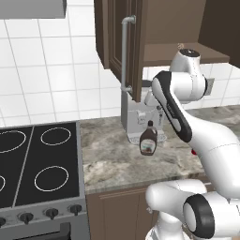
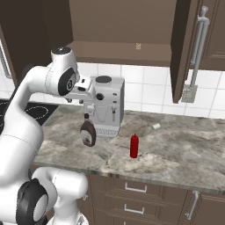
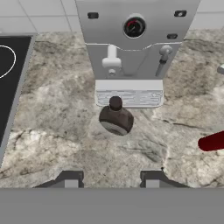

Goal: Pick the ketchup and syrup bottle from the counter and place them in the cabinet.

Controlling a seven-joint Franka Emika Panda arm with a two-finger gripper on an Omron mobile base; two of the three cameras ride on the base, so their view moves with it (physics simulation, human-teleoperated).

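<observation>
On mottled stone counter | squat brown syrup bottle; slim red ketchup | hand open, empty

The dark brown, wide-bodied syrup bottle with a narrow neck, dark cap and white-and-brown label stands upright on the grey-beige mottled stone counter, well ahead of the two dark fingertips and roughly centred between them in the hand view, untouched. The small slim red ketchup squeeze bottle with its tapered nozzle stands upright on the same counter, apart from the syrup bottle and off to the side of the right fingertip, at the hand view's edge. The dark brown wooden wall cabinet with a long silver bar handle hangs above, door open, a small tan item on its inner shelf.
</observation>
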